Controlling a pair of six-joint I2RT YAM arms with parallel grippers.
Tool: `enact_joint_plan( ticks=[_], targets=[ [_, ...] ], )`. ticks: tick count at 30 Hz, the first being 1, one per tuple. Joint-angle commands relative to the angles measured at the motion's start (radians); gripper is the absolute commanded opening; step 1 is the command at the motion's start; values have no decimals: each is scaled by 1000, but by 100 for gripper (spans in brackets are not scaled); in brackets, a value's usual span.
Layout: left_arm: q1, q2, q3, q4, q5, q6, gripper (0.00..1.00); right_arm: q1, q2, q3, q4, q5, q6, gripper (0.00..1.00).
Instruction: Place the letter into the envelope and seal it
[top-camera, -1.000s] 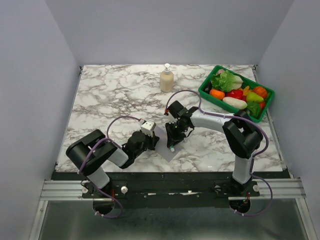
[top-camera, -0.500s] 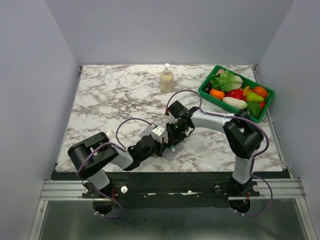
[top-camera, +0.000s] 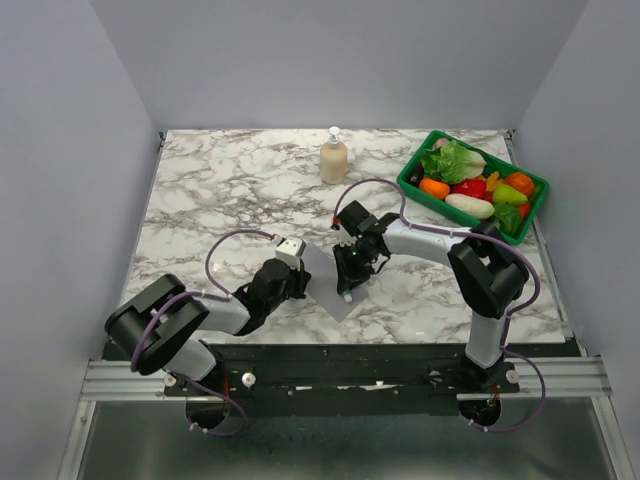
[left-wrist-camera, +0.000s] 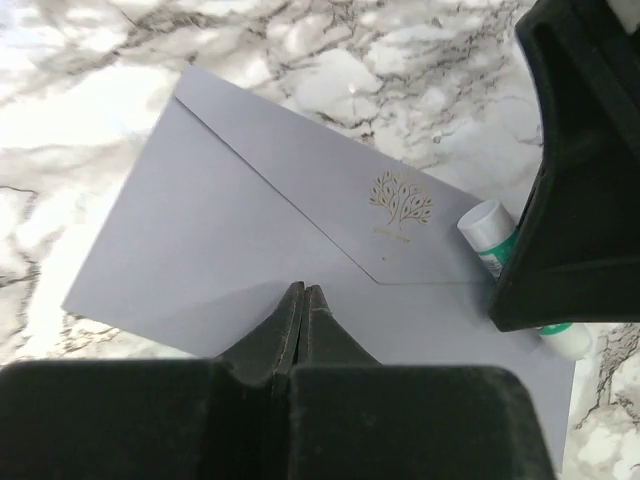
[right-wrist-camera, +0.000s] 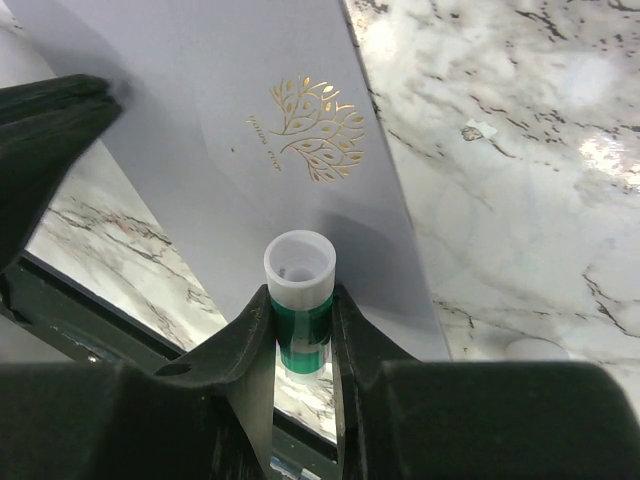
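Note:
The grey-lavender envelope (top-camera: 327, 287) lies flat on the marble table, its flap folded down with a gold tree emblem (left-wrist-camera: 400, 200) on it. My left gripper (top-camera: 302, 284) is shut, its tips (left-wrist-camera: 303, 291) resting on the envelope (left-wrist-camera: 240, 220) near its lower edge. My right gripper (top-camera: 346, 284) is shut on a green-and-white glue stick (right-wrist-camera: 300, 275), held upright just over the envelope (right-wrist-camera: 200, 110) beside the emblem. The same glue stick (left-wrist-camera: 492, 236) shows in the left wrist view. The letter is hidden from every view.
A beige pump bottle (top-camera: 333, 158) stands at the back centre. A green basket (top-camera: 409, 180) of toy vegetables sits at the back right. The table's near edge (top-camera: 340, 345) runs close below the envelope.
My left gripper, still shut, slid right across the envelope half a second ago and has come back to the left. The right gripper with the glue stick has not moved.

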Motion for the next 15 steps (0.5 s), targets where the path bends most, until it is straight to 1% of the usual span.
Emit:
enact_joint_plan(
  ticks=[1,2,3,7,8,9,11,12,13,14,15],
  targets=[
    [4,-198,44,-241,-89,31,0,-12,11,-25,-50,126,-34,1],
    [2,-240,70,-280,-101,49,0,-12,5,-23,-50,121,-35,1],
    [2,-322,84,-356,-116,57,0,-12,-10,-22,-49,115,-35,1],
    [5,-484,148,-508,-181,94,1,-12,-75,12,-50,87,-43,1],
    [7,-504,170,-533,-193,98,6,-12,-87,18,-47,66,-44,1],
    [5,-533,181,-572,-199,98,26,-12,-102,27,-45,51,-46,1],
    [5,-550,202,-606,-204,91,52,-11,-153,44,-45,5,-44,1],
    [5,-565,208,-642,-214,79,72,-12,-170,47,-42,-3,-41,1],
    [7,-571,213,-656,-216,66,82,-12,-188,49,-42,-9,-38,1],
    [7,-578,222,-668,-214,59,89,-12,-225,49,-41,-17,-37,1],
    [7,-591,225,-689,-213,56,99,-12,-237,47,-42,-19,-37,1]
  ],
)
